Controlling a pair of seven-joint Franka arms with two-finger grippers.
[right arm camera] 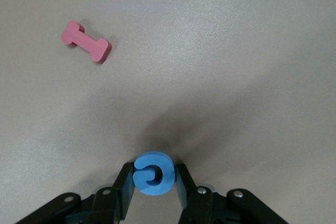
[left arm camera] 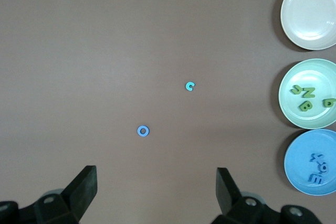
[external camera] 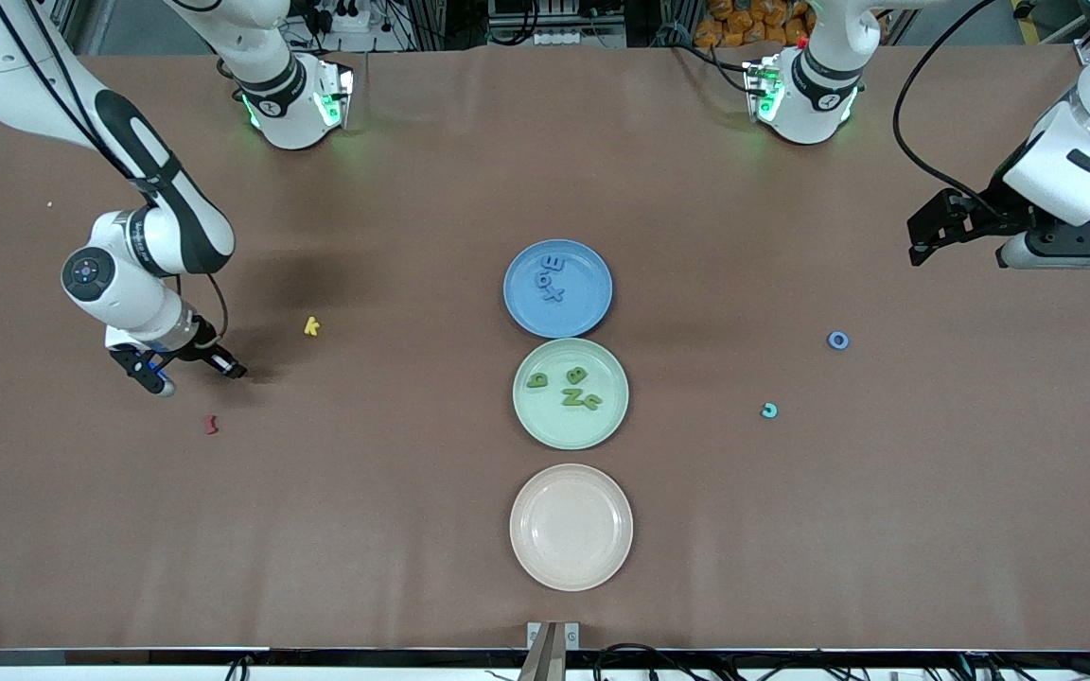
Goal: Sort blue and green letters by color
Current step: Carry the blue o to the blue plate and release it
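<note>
My right gripper (external camera: 163, 376) is down at the table near the right arm's end, closing on a curled blue letter (right arm camera: 153, 174) that lies flat between its fingers (right arm camera: 124, 187). A blue plate (external camera: 518, 274) holds blue letters (external camera: 550, 277). The green plate (external camera: 540, 421) beside it, nearer the front camera, holds olive-green letters (external camera: 575, 390). A blue ring letter (external camera: 838, 340) and a teal c (external camera: 769, 410) lie loose toward the left arm's end. My left gripper (external camera: 922, 244) hangs open above that end, over bare table near the ring (left arm camera: 143, 130).
An empty white plate (external camera: 531, 558) sits nearest the front camera, in line with the other two. A yellow k (external camera: 311, 326) and a dark red piece (external camera: 212, 425) lie on the table close to my right gripper.
</note>
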